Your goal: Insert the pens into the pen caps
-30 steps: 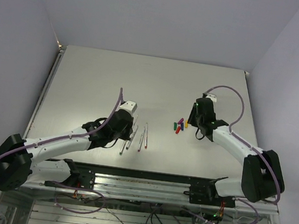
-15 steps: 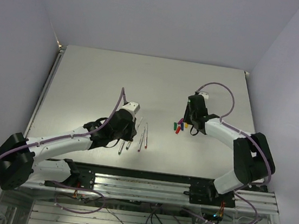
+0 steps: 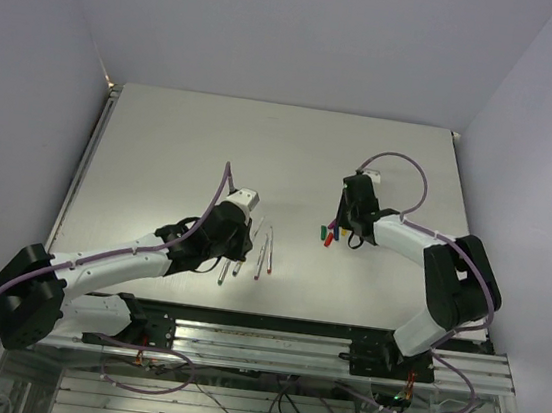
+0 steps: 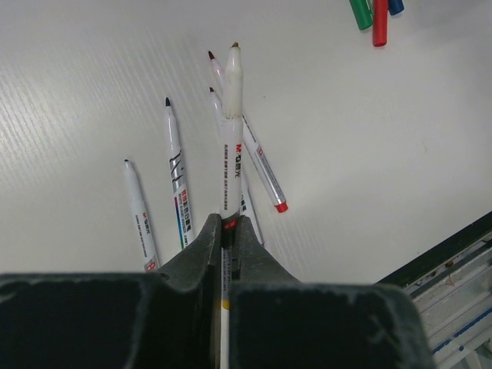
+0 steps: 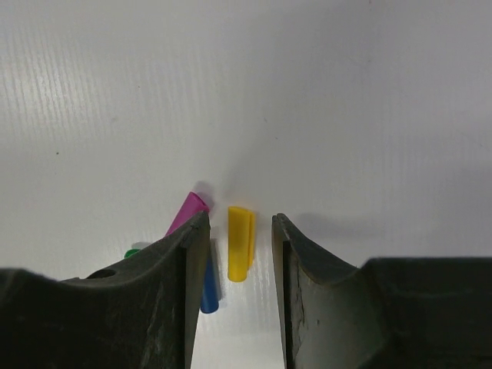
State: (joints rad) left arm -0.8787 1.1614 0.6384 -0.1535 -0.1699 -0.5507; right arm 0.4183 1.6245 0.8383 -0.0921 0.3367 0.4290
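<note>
My left gripper [image 4: 225,223] is shut on a whitish pen [image 4: 232,123] that sticks out ahead of the jaws, tip forward, above the table. Several other pens [image 4: 175,181] lie side by side under it; from above they [image 3: 264,250] show just right of the left gripper [image 3: 239,230]. The pen caps sit in a small cluster [image 3: 329,234]. My right gripper [image 5: 240,220] is open and low over the table, with the yellow cap [image 5: 240,242] lying between its fingers. A purple cap [image 5: 187,212], a blue cap [image 5: 208,290] and a green cap [image 5: 132,252] lie partly hidden behind the left finger.
A red cap [image 4: 379,21], a green cap [image 4: 360,14] and a blue cap [image 4: 395,6] show at the top right of the left wrist view. The table's near edge with its black rail [image 4: 450,246] runs close in front of the pens. White table [image 3: 183,145] stretches left and back.
The right arm has swung left and its gripper has come down over the cap cluster. The left gripper has shifted slightly, still holding its pen.
</note>
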